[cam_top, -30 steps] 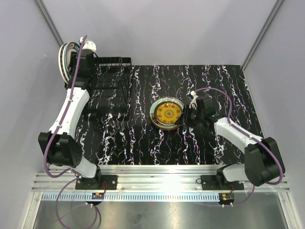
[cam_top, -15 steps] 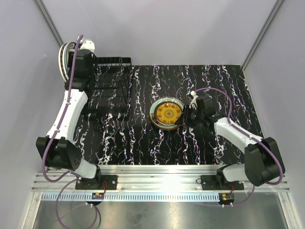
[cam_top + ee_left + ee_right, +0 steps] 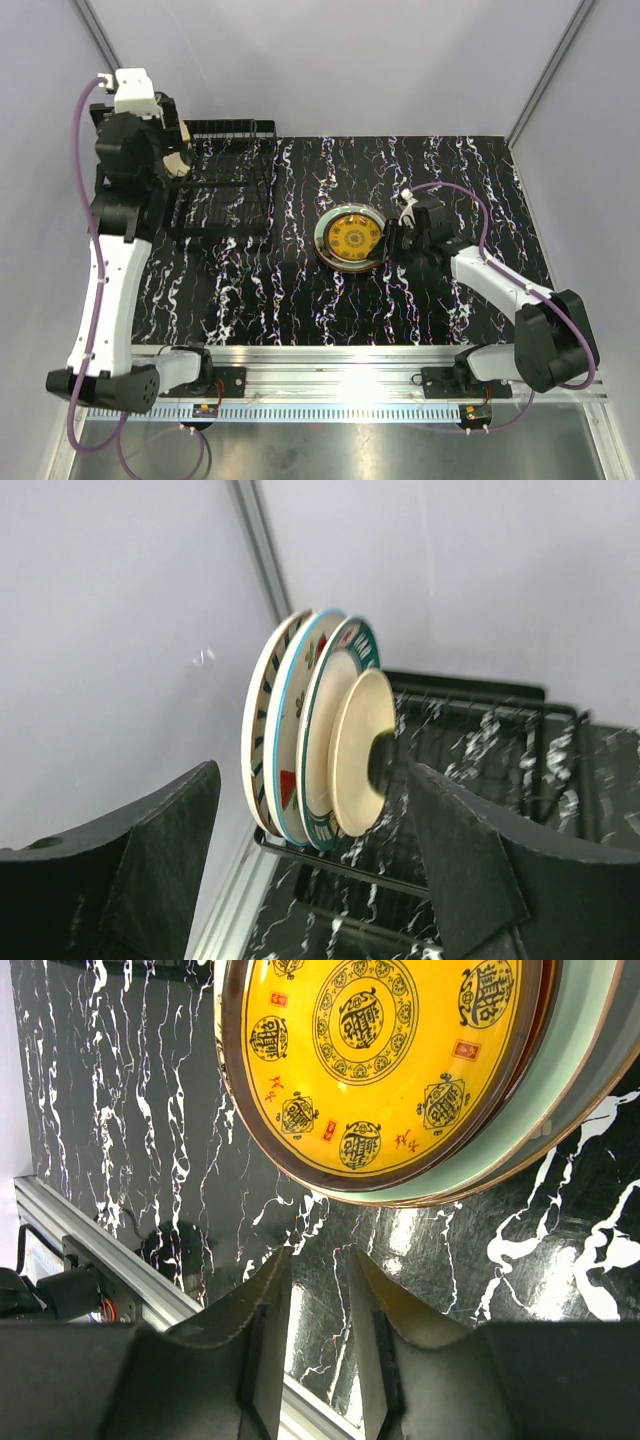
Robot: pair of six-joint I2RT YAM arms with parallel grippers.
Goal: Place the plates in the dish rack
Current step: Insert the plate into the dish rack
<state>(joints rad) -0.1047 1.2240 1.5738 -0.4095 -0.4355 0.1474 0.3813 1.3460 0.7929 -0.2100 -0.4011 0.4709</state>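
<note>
Black wire forms the rectangular dish rack (image 3: 482,712) at the far left of the black, white-veined marble-look table (image 3: 100,1110). Four round plates stand on edge in its end slots, packed close. A black-and-white striped plate (image 3: 258,730) is nearest the pale grey wall (image 3: 100,630), then a blue-rimmed plate with red marks (image 3: 288,735), a teal-rimmed plate (image 3: 352,645) and a smaller cream plate (image 3: 360,740) in front. The upright wires keep them leaning only slightly, each seemingly in a slot of its own. The left gripper (image 3: 312,775) hovers just off them, jaws spread wide and nothing between them.

Near the table's middle, a yellow round plate with a brown rim and dark medallions (image 3: 380,1040) lies face up on a pale green plate (image 3: 565,1085). The right gripper (image 3: 318,1255) sits low beside the stack's edge, jaws a narrow gap apart and empty, with bare table showing between them. I judge it is lining up on a rim. Flat plates offer little to pinch, and the lower one could slide along with the upper. Slots beyond the cream plate look free, though the left arm stands over that end of the rack.
</note>
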